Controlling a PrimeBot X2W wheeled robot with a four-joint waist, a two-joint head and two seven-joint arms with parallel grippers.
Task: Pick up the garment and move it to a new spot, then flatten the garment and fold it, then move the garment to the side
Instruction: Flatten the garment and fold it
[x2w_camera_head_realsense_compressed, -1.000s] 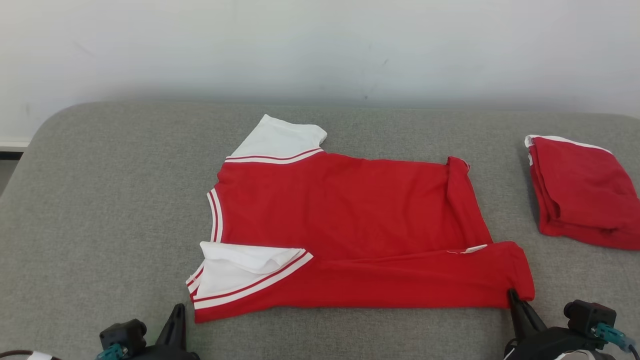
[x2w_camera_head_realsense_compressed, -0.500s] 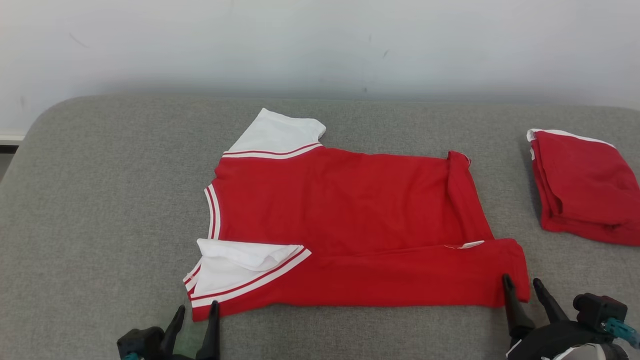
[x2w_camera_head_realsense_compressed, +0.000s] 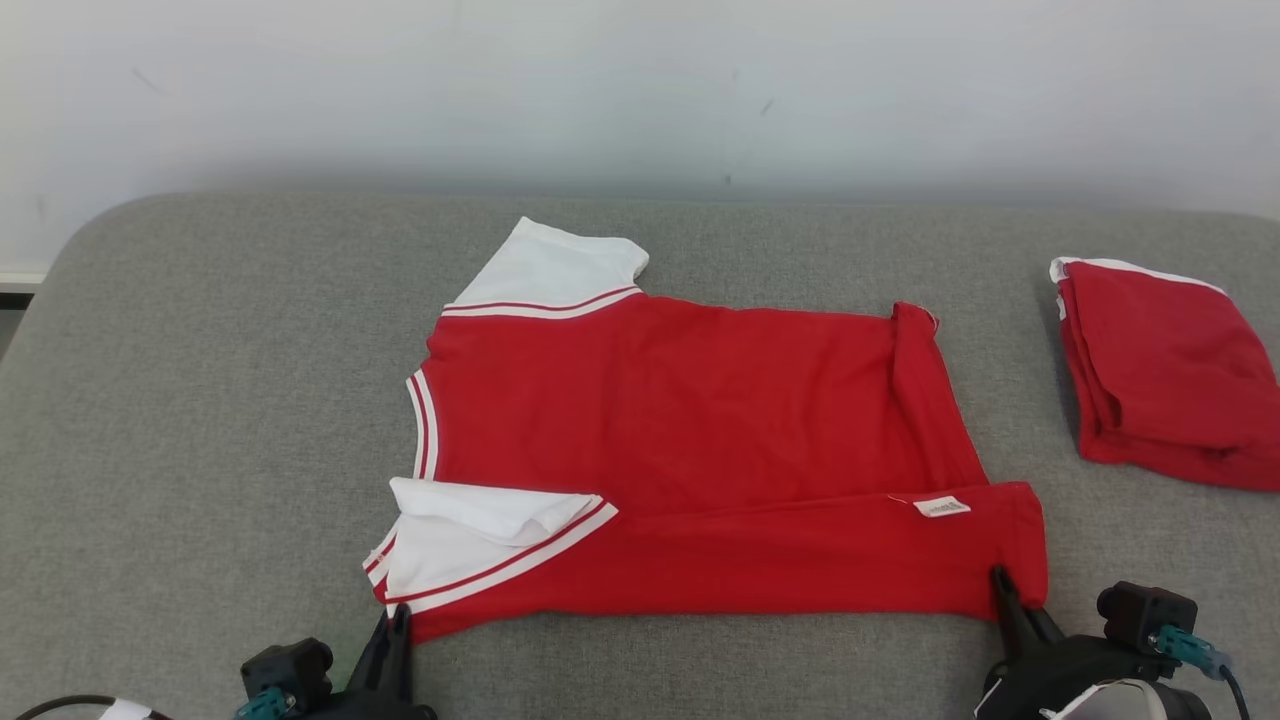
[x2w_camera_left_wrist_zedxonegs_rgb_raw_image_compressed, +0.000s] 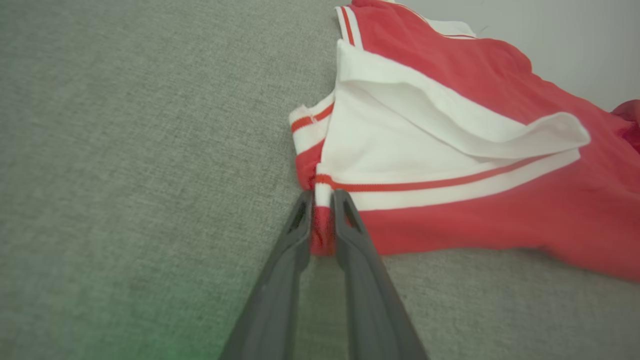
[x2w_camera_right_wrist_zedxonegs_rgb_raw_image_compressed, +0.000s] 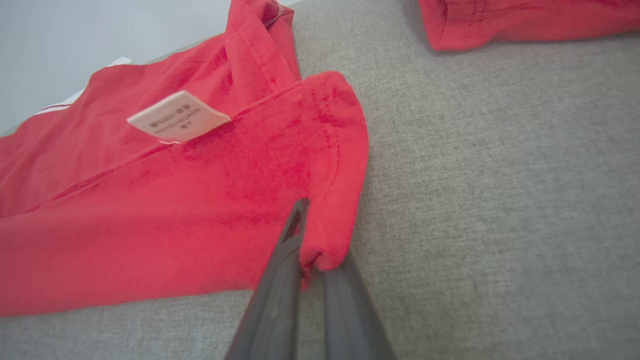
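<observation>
Left tool (x2w_camera_head_realsense_compressed: 397, 614), right tool (x2w_camera_head_realsense_compressed: 999, 578) on garment (x2w_camera_head_realsense_compressed: 690, 420) corners

shirt (x2w_camera_head_realsense_compressed: 700, 430): 1 | folded garment (x2w_camera_head_realsense_compressed: 1165, 380): 1, maybe more | end effectors (x2w_camera_head_realsense_compressed: 399, 614) (x2w_camera_head_realsense_compressed: 998, 578): 2

The shirt (x2w_camera_head_realsense_compressed: 700, 420) is bright red in the body. Its far sleeve (x2w_camera_head_realsense_compressed: 560, 270) and near sleeve (x2w_camera_head_realsense_compressed: 470, 545) are white, each edged by a white band with a thin red stripe through it. The neckline (x2w_camera_head_realsense_compressed: 425, 425) has the same white-red-white striping. The label (x2w_camera_head_realsense_compressed: 941, 507) is white with faint dark print. The folded garment (x2w_camera_head_realsense_compressed: 1170, 380) is the same red with a white edge. The bench (x2w_camera_head_realsense_compressed: 200, 400) is heathered mid-grey and the wall (x2w_camera_head_realsense_compressed: 600, 90) pale grey-white with a few dark specks. The left pincer (x2w_camera_head_realsense_compressed: 398, 615) and right pincer (x2w_camera_head_realsense_compressed: 1000, 580) are black, with teal plugs (x2w_camera_head_realsense_compressed: 1185, 643).
</observation>
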